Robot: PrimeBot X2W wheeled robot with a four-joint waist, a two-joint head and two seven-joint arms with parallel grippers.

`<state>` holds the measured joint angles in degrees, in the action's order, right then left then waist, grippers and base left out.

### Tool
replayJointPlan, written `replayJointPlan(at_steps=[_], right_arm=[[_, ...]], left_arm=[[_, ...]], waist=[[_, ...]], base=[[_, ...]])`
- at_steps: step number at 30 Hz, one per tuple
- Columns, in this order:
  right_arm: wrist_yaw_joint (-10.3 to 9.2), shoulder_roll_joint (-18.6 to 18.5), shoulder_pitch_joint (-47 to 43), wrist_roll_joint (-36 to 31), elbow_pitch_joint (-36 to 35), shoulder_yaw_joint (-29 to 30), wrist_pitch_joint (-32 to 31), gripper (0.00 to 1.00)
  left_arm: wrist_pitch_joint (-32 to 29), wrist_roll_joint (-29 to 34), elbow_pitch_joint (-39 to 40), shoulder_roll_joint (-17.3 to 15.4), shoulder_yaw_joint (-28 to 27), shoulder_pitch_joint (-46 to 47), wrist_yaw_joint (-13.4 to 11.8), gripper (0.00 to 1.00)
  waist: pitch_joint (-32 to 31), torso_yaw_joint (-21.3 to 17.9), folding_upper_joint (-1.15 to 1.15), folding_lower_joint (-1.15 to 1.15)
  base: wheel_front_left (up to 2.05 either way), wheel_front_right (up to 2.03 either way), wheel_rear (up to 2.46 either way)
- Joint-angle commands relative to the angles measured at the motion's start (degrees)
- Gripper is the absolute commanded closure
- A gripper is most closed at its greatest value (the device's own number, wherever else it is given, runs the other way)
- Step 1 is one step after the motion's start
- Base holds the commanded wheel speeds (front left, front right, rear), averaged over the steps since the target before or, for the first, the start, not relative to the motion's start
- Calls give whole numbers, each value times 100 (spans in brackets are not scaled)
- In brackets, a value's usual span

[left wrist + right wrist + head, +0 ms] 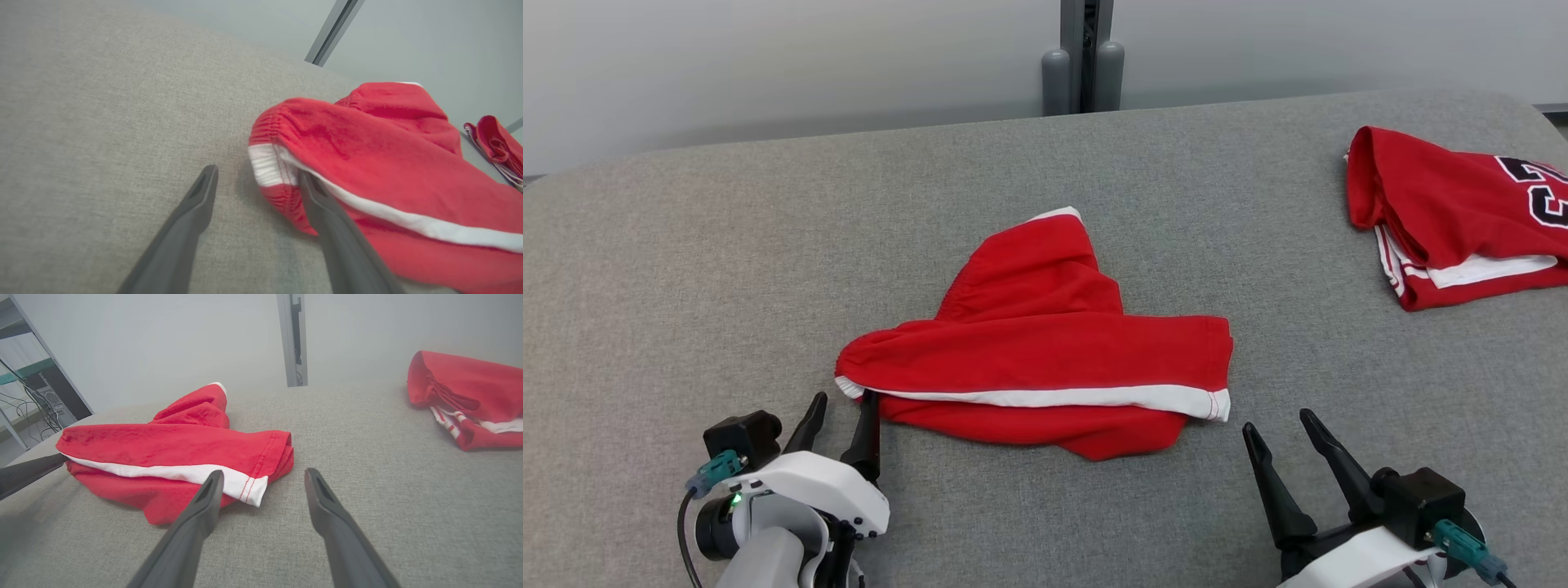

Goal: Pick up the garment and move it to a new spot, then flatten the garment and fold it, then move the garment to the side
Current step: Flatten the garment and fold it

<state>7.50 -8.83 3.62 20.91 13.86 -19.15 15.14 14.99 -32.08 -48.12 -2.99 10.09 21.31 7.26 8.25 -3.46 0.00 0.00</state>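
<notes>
The garment (1045,343) is a pair of red shorts with a white side stripe, lying rumpled and partly folded over itself in the middle of the grey table (686,269). My left gripper (843,396) is open at the garment's left, waistband end, one finger against the cloth and nothing between its fingers. The left wrist view shows the gathered waistband (271,163) just past the fingertips. My right gripper (1278,420) is open near the garment's right hem corner (253,490), not touching it. The garment (175,453) lies ahead and left of its fingers.
A second red piece of clothing (1462,212) with black-and-white numbers lies folded at the table's far right. A grey post (1085,57) stands behind the far edge against a pale wall. Shelving and cables (28,396) show off the table's left side.
</notes>
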Motion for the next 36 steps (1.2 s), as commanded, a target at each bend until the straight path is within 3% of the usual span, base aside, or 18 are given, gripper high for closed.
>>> replayJointPlan(at_steps=[1, 11, 12, 13, 14, 15, 26, 31, 36], right_arm=[[-1, -26, 78, 4, 1, 5, 4, 0], [-1, -47, 128, -4, -13, -16, 4, 0], [-1, -51, 134, -6, -12, -21, 4, 0], [-1, -52, 144, -8, -11, -26, 4, 0], [-1, -51, 154, -8, -11, -30, 4, 0], [-1, -52, 164, -9, -11, -32, 4, 0], [-1, 16, 107, 124, 118, -120, 4, 0], [-1, 44, 406, 854, 669, -678, 4, 0], [-1, 72, 771, 1010, 1188, -812, 4, 0]], left_arm=[[17, 50, 16, -23, 5, 71, 25, 0], [17, 113, -37, -19, 134, 307, 24, 0], [17, 93, -56, -24, 154, 335, 24, 7], [17, 75, -81, -34, 167, 355, 24, 20], [17, 54, -122, -47, 188, 375, 24, 55], [17, 35, -136, -59, 210, 408, 24, 100], [18, 22, 409, -174, 197, 70, 25, 100], [17, 59, 763, -203, 252, -242, 25, 100], [18, 88, 990, -230, 324, -432, 25, 100]], waist=[[7, -19, 0, 0], [77, -80, 0, 0], [87, -88, 0, 0], [97, -96, 0, 0], [105, -105, 0, 0], [115, -113, 0, 0], [44, -62, 0, 0], [-24, 24, 0, 0], [-70, 128, 0, 0]], base=[[0, 0, 0], [0, 0, 0], [0, 0, 0], [0, 0, 0], [0, 0, 0], [0, 0, 0], [0, 0, 0], [0, 0, 0], [0, 0, 0]])
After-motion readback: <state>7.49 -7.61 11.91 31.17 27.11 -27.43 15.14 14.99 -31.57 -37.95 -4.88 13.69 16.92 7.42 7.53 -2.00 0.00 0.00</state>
